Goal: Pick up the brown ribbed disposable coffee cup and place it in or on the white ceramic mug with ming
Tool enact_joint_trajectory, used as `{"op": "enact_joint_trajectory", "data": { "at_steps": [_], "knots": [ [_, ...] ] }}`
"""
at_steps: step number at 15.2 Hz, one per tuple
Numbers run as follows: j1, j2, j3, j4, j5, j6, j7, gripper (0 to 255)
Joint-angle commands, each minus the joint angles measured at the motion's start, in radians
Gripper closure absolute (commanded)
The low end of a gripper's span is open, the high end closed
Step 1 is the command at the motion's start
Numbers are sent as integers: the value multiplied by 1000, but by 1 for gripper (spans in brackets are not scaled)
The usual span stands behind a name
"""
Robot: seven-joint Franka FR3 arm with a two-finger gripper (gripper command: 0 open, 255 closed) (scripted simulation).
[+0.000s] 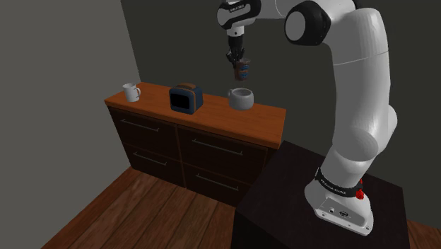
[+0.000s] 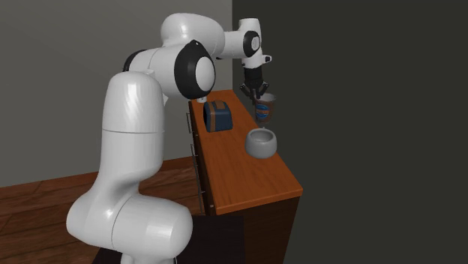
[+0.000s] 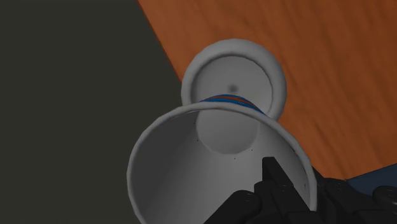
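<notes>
You had a wood-topped chest of drawers (image 1: 215, 108) against the dark wall, and 3 things stood on it. A small white mug (image 1: 131, 92) was at the shoulder view's left end, a blue boxy toaster (image 1: 186, 98) sat mid-top, and a wide pale mug (image 1: 240, 98) stood to its right.

Cup (image 1: 242, 69) abv wide mug (image 1: 240, 99) on cabinet (image 1: 212, 114); toaster (image 1: 186, 99) beside, small mug (image 1: 131, 92) beyond.

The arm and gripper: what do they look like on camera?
The arm is made of rounded white segments with dark joints. A black band with small white lettering rings it near the foot, next to a small red part. The gripper is all black, with two slim fingers.
</notes>
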Motion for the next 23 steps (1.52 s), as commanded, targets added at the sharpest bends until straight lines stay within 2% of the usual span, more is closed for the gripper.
{"op": "enact_joint_trajectory", "data": {
  "at_steps": [1,13,21,22,23],
  "knots": [
    [0,5,1,-21,1,27,1,255],
    [4,29,6,-148,5,176,9,255],
    [4,29,6,-148,5,176,9,255],
    [4,28,6,-148,5,176,9,0],
    [4,28,6,-148,5,176,9,0]
  ]
}}
